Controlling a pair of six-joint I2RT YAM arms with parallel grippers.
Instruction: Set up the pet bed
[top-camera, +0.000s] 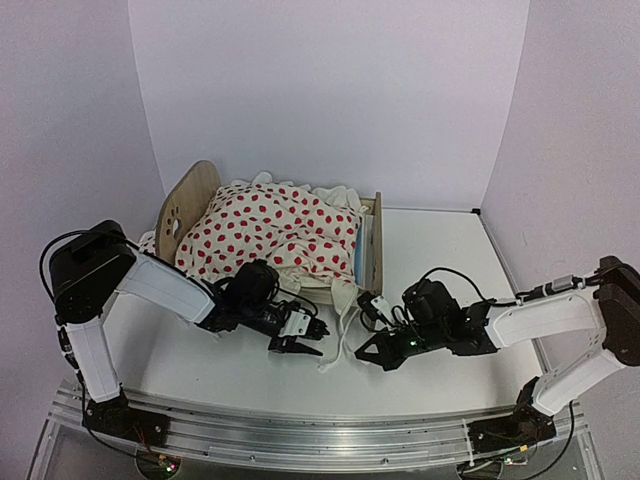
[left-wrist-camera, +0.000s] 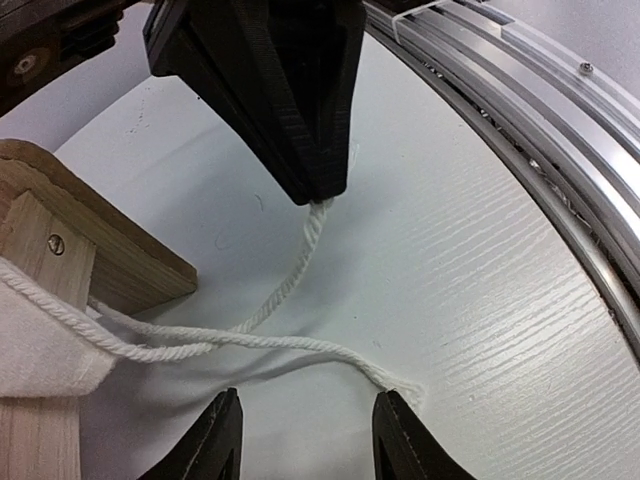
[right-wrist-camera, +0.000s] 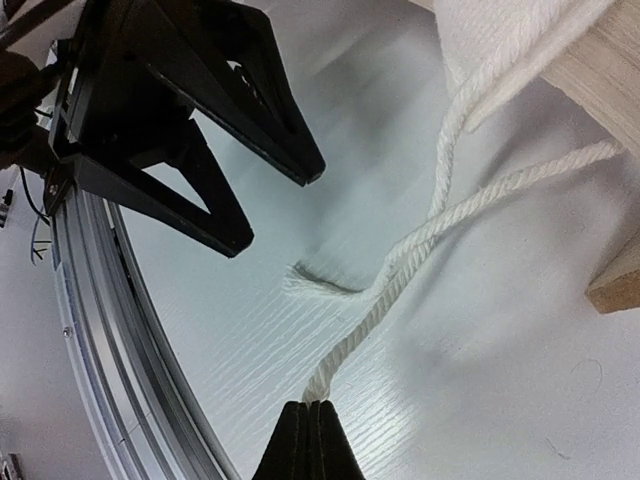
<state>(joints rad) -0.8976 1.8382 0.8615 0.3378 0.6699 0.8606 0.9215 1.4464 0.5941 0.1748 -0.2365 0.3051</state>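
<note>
On the near side of the pet bed (top-camera: 372, 250), the right gripper (right-wrist-camera: 310, 410) pinches one white cord (right-wrist-camera: 345, 345) while the open left gripper (left-wrist-camera: 308, 400) faces the other cord's loose end (left-wrist-camera: 398, 384).

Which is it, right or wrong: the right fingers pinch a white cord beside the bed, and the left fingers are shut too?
Wrong: the left fingers stand open, as the left wrist view shows. The right fingers do pinch the white cord beside the bed.

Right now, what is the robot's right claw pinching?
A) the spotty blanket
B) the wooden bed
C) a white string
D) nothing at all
C: the right gripper is shut on the white string, which runs straight out of its closed fingertips.
</note>
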